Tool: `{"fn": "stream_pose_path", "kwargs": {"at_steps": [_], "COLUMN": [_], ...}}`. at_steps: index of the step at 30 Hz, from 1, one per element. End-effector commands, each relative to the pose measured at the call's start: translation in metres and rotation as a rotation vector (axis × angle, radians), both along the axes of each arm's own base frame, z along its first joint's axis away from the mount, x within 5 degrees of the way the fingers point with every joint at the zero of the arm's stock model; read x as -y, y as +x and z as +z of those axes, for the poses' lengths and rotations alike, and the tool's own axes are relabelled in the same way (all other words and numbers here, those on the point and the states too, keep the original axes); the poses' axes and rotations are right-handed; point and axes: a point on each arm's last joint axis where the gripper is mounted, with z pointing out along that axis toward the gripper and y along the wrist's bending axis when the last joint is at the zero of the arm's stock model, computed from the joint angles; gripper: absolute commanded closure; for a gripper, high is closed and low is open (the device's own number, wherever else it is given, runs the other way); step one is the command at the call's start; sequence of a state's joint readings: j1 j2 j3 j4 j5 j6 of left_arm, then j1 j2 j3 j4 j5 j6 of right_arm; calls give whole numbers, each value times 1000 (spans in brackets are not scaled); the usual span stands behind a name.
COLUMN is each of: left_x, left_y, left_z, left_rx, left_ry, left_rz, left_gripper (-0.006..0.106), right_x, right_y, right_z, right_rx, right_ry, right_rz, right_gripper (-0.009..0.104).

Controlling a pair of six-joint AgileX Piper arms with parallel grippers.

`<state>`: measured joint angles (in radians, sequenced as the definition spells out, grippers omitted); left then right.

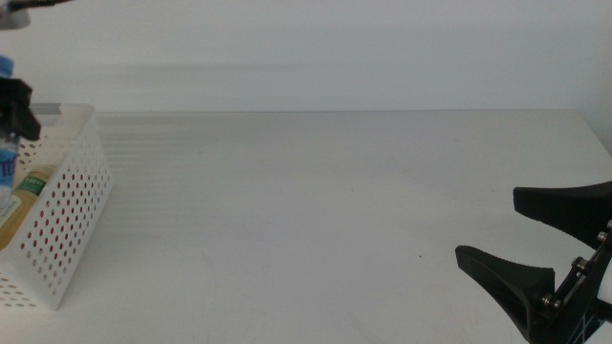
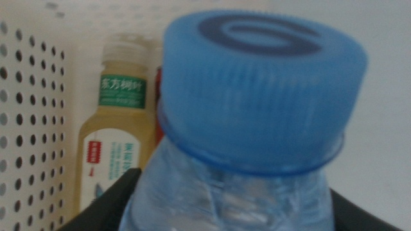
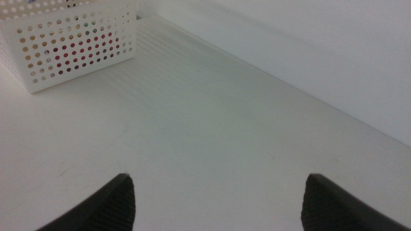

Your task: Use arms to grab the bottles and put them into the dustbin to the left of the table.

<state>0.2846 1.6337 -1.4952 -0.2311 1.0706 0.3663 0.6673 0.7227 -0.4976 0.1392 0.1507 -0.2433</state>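
At the far left edge, the left tool (image 1: 13,103) grips the clear blue-capped plastic water bottle (image 2: 257,122) below its cap, holding it over the white perforated plastic dustbin (image 1: 67,201). Inside the dustbin stands the clear bottle of yellowish liquid with a green neck band (image 2: 115,138). The right tool (image 1: 535,239) waits at near right above the plain white tabletop (image 1: 316,210), jaws spread wide and empty.

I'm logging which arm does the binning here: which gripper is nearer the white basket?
Left. The left gripper holds the blue-capped water bottle over the white basket at the table's left edge. The right gripper waits open at the far right, well away.
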Motion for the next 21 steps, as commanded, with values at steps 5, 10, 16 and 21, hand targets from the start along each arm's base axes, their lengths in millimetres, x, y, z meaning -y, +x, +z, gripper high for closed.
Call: {"fn": "stream_pose_path", "kwargs": {"at_steps": [5,10,16,21], "left_x": [-10,-16,-22,-24], "left_y": [11,23,31,34], "left_z": [5,-20,-38,-46], "left_rx": [69,2,-46,-65], "left_ry": [35,46,72,79], "left_rz": [-24,-33,-41,-43], "left_gripper": [105,105,91,58], "right_x": [0,0,0,0], "right_y": [2,2,2,2], "right_z": [17,17,17,17], "right_rx": [100,100,100,100], "right_ry": [48,48,48,48], "right_rz": [-6,-6,-6,-6], "right_gripper": [27,27,27,27]}}
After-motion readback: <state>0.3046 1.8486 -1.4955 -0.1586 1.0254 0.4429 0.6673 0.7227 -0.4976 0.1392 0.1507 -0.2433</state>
